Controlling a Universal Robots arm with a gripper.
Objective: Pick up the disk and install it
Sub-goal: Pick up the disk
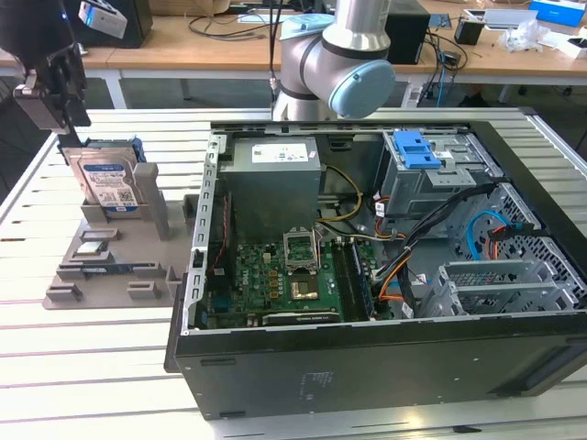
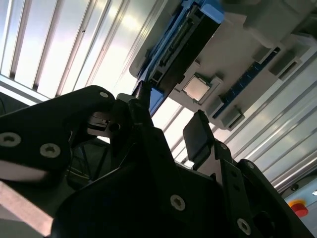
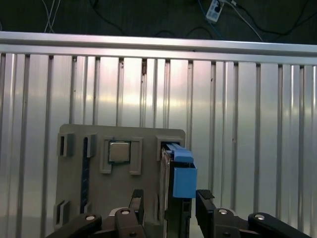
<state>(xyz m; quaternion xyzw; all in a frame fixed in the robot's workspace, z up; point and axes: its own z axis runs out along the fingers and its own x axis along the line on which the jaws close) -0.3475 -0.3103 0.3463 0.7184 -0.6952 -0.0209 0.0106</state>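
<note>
A: The table [image 1: 55, 367] was pale metal slats, with desks and cables behind it. Where was the disk?

B: The disk [image 1: 107, 181] stood on edge in a grey holder [image 1: 110, 275], directly below the claw [image 1: 57, 96] and not touching it.

A: And its fingers [image 3: 137, 198]?

B: Apart and empty. In the first wrist view, one lined up on each side of the disk's narrow edge. A chip [image 3: 119, 151] sat in the holder just beside it. The open computer case [image 1: 367, 367] lay well off to one side.

A: Which step, then?

B: The pick-up, I judged, at the approach, with nothing installed. A grip would call for a straight drop, with pads on the flat faces, clear of the blue rails [image 3: 184, 181].
</note>
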